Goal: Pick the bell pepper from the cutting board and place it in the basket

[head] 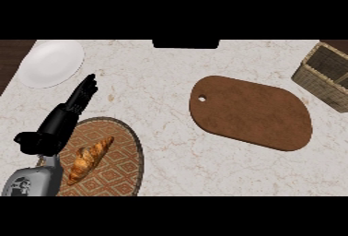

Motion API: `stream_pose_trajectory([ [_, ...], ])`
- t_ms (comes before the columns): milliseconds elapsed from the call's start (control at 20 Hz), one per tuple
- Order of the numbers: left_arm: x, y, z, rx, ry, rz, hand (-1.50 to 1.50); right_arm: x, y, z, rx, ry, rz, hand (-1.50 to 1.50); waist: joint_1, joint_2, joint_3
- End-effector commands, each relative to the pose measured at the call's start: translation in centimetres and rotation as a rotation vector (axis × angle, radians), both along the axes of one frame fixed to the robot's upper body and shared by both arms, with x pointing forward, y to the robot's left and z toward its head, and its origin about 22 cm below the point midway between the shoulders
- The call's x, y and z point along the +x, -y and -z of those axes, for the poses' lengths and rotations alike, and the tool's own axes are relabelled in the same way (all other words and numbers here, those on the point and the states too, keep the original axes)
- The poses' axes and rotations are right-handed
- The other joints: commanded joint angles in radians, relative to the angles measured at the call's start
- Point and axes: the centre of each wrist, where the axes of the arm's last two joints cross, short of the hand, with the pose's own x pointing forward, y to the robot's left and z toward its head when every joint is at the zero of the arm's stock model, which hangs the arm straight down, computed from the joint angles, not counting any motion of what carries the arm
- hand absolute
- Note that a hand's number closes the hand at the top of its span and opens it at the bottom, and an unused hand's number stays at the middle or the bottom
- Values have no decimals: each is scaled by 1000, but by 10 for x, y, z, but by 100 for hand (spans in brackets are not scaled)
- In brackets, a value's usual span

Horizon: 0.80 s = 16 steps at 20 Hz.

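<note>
A brown wooden cutting board (252, 112) lies right of the counter's middle, with nothing on its top. No bell pepper shows anywhere. The wicker basket (326, 76) stands at the right edge, partly cut off, and what it holds is hidden. My left hand (71, 109) rests at the left, fingers straight and pointing up and to the right, past the white plate, holding nothing. My right hand is out of the picture.
A white plate (50, 63) sits at the back left. A round woven mat (108, 161) at the front left carries a croissant (89, 159) beside my left forearm. A dark object (185, 44) sits at the counter's back edge.
</note>
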Motion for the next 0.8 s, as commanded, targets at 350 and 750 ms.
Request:
stream_pose_trajectory([
  [350,3,7,-4,-14,-3,8,0,-7,31,-1,-44,59,-43,-150,10,1,0],
  [750,1,1,-1,-9,3,9,0,-28,53,-50,90,285,-40,-150,-1,-2,1],
])
